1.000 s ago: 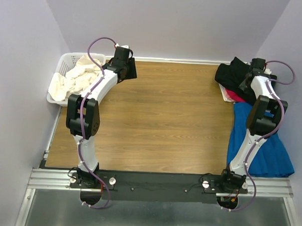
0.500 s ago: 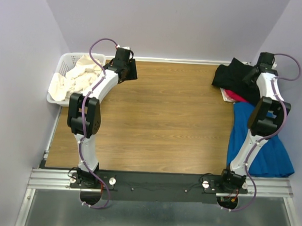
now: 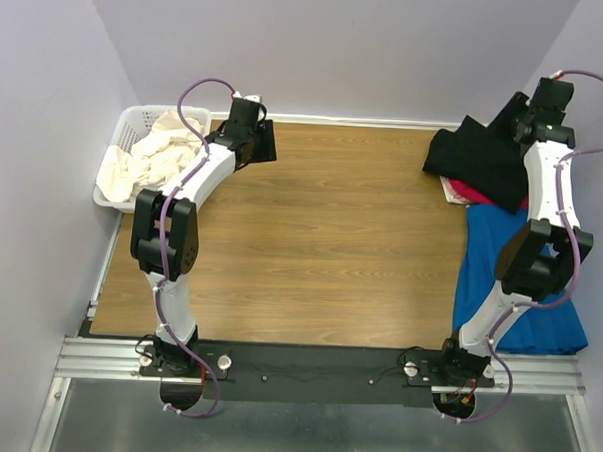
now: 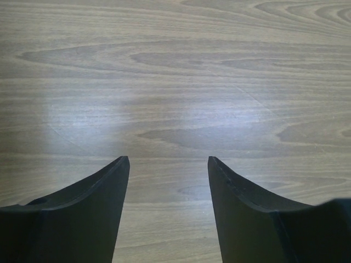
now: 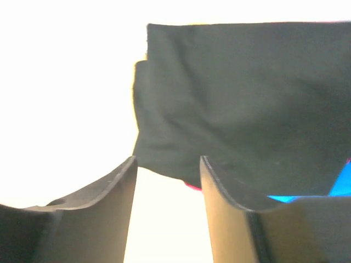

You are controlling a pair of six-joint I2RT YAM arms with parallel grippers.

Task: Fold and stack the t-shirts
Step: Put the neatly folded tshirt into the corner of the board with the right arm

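At the upper right of the overhead frame, on the far corner of the bench (image 3: pixel 331 237): a black t-shirt (image 3: pixel 480 159), folded and nearly flat, topping a crimson t-shirt (image 3: pixel 471 193) and the far end of a blue cloth (image 3: pixel 490 274). Just beyond it, toward the top right corner, the right claw (image 3: pixel 535 111), raised clear of the fabric. Stands partly spread in its own wrist view, nothing between the fingers (image 5: pixel 98 213). Shows there the black shirt across the upper right of the frame, past the fingertips and apart from them, slivers of crimson and blue peeking under its lower edge.

At the upper left, a white lattice basket (image 3: pixel 126 128) just beside the bench edge, heaped with cream-white t-shirts (image 3: pixel 154 155). Next to it the left claw (image 3: pixel 257 139), gaping wide over bare wood, gripping nothing; near the cream shirts without touching, well apart from the black one.

Looks, by every sign, soft, light and limp: likely to sag, stretch and slide over the smooth wood rather than keep a shape; no danger of breakage. Best taken at an edge, a hem corner, a shoulder seam or the collar, with a pinch through few layers, not a grab into the middle, apt to drag up the crimson shirt beneath. Probably calls for both claws on matching corners to lift and spread flat.
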